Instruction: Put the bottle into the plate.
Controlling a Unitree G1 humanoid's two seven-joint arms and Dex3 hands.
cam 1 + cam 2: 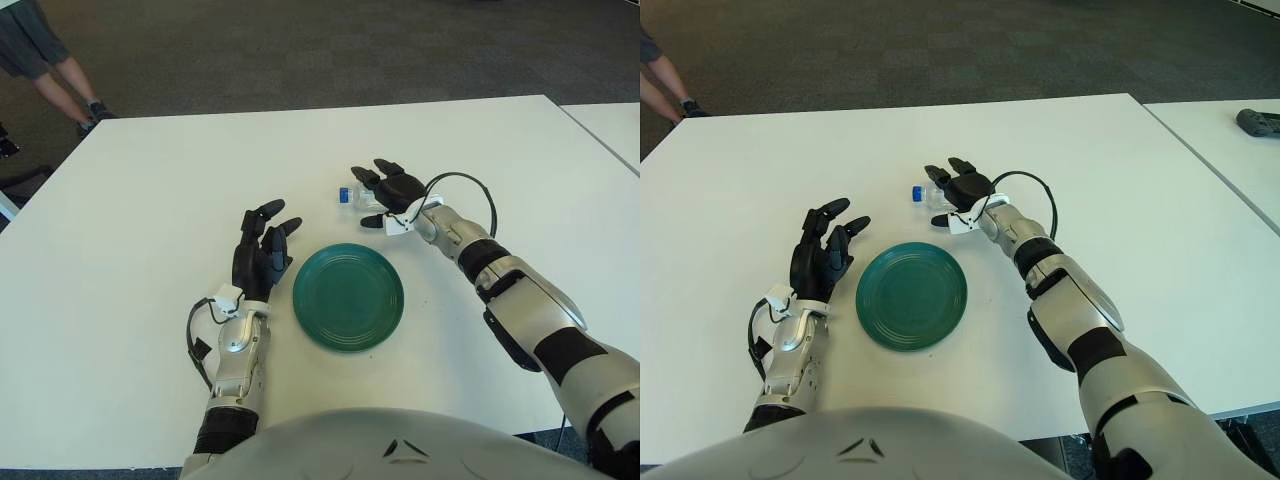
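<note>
Left eye view: my right hand (392, 188), fingers spread, covers the bottle (352, 196) ungrasped; right eye alone shows a dark object (1258, 122).
</note>
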